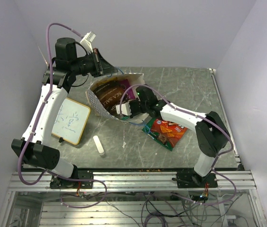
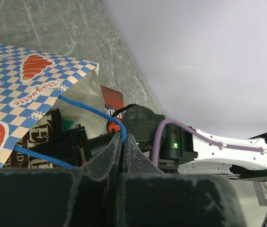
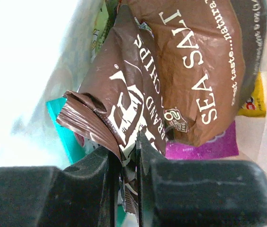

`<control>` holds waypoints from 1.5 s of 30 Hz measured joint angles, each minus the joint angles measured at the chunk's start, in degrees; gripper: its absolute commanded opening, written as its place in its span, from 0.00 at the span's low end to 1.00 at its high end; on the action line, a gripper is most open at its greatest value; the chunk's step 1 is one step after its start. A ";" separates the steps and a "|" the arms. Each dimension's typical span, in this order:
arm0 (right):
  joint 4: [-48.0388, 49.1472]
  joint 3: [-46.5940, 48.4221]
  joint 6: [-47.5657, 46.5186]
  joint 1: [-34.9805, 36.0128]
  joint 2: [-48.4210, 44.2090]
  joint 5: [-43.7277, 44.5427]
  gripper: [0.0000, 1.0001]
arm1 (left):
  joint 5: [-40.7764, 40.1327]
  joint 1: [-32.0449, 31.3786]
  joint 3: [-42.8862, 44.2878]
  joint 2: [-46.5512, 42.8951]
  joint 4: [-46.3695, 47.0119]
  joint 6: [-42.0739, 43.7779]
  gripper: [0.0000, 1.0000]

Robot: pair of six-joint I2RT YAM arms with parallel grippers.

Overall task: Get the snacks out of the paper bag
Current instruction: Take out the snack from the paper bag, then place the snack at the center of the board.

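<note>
Over at the bag mouth, mid-table (image 1: 195, 90), right gripper (image 3: 124, 152) is in deep, jaws pinching the crimped end of a brown packet (image 3: 124, 104). Foil's bunched in the pinch, so it's a grip, tho a thin one, right at the seal. Paper bag (image 1: 106, 97) stands roughly upright, tilted, mouth facing up, w/ left gripper (image 2: 123, 142) up behind it, jaws pressed together on the blue cord handle (image 2: 88, 109), holding the top lip up. Good setup, I'd say. Step in hand looks like: draw that packet out. Best done straight back along the bag's axis, slow, b/c the bigger sea-salt packet (image 3: 204, 56) lies right against it and the purple packet (image 3: 204, 146) is tucked just beside. A yank could drag both, or strip the pinch off the slick foil. Left side should hold the handle taut so the paper doesn't fold down onto the reach. Yellow packet (image 3: 254, 101) sits further in, one for later. Drop spot: prob. near the Doritos packet (image 1: 169, 132), already out on the table right of the bag. Whiteboard (image 1: 72, 120) is well apart on the other side, no issue.
</note>
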 measured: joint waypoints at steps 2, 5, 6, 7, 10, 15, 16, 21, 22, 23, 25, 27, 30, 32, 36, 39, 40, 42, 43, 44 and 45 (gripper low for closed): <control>-1.51 0.02 0.70 -0.04 -1.73 0.00 0.00 | -0.26 0.00 0.00 0.00 0.24 -0.17 0.07; -4.39 0.59 2.05 -0.09 -4.15 -0.04 0.00 | -0.61 0.00 0.00 0.00 0.59 -0.22 0.07; -5.88 1.40 2.99 -0.11 -4.63 -0.02 0.00 | -0.83 0.00 0.00 0.00 0.72 -0.22 0.07; -7.17 2.49 4.17 -0.11 -4.96 -0.02 0.00 | -1.05 0.02 0.00 0.00 0.83 -0.22 0.07; -10.69 6.93 8.92 -0.13 -5.25 0.57 0.00 | -1.57 0.04 0.00 0.00 1.18 -0.22 0.07; -15.85 12.66 17.88 -0.15 -7.15 2.36 0.00 | -3.39 0.42 0.46 0.00 1.22 -0.31 0.07; -17.44 14.10 20.15 -0.13 -7.76 2.95 0.00 | -3.85 0.50 0.76 0.02 1.20 -0.42 0.07; -23.87 19.10 28.17 -0.15 -10.99 3.87 0.00 | -6.05 0.76 2.05 0.04 1.09 -1.40 0.07; -24.79 19.50 29.62 -0.15 -11.93 3.87 0.00 | -6.32 0.81 2.29 0.04 1.07 -1.73 0.07; -25.86 19.76 31.43 -0.15 -13.29 3.85 0.00 | -6.56 0.83 2.60 0.15 1.05 -1.97 0.07; -27.89 20.11 35.10 -0.13 -16.52 3.80 0.00 | -7.06 0.83 3.76 0.68 0.90 -2.36 0.07; -29.31 20.20 38.88 -0.13 -20.35 3.80 0.00 | -7.54 0.83 5.55 1.62 0.42 -2.67 0.07; -30.51 20.17 44.04 -0.13 -27.41 3.65 0.00 | -8.20 1.03 7.45 2.69 -0.55 -2.73 0.07; -31.45 20.17 47.30 -0.15 -33.00 3.30 0.00 | -8.87 1.03 8.24 3.08 -1.53 -2.69 0.07; -34.69 21.24 54.10 -0.13 -42.18 3.21 0.00 | -10.03 1.03 9.01 3.19 -3.32 -2.23 0.07; -37.86 22.67 58.27 -0.13 -46.27 4.52 0.00 | -10.73 1.09 9.46 3.19 -4.57 -1.38 0.07; -39.19 23.06 59.69 -0.13 -47.50 5.68 0.00 | -10.99 1.16 9.53 3.19 -4.92 -1.05 0.07; -41.75 23.61 62.12 -0.09 -49.57 9.57 0.00 | -11.45 1.27 9.62 3.19 -5.60 -0.46 0.07; -42.80 23.89 62.97 -0.09 -50.18 11.61 0.00 | -11.61 1.36 9.64 3.19 -5.95 -0.11 0.07; -44.15 24.37 64.17 -0.09 -50.82 15.17 0.00 | -11.65 1.40 9.77 3.19 -6.34 0.07 0.07; -45.31 24.96 65.16 -0.09 -51.08 18.60 0.00 | -11.72 1.44 9.90 3.19 -6.62 0.26 0.07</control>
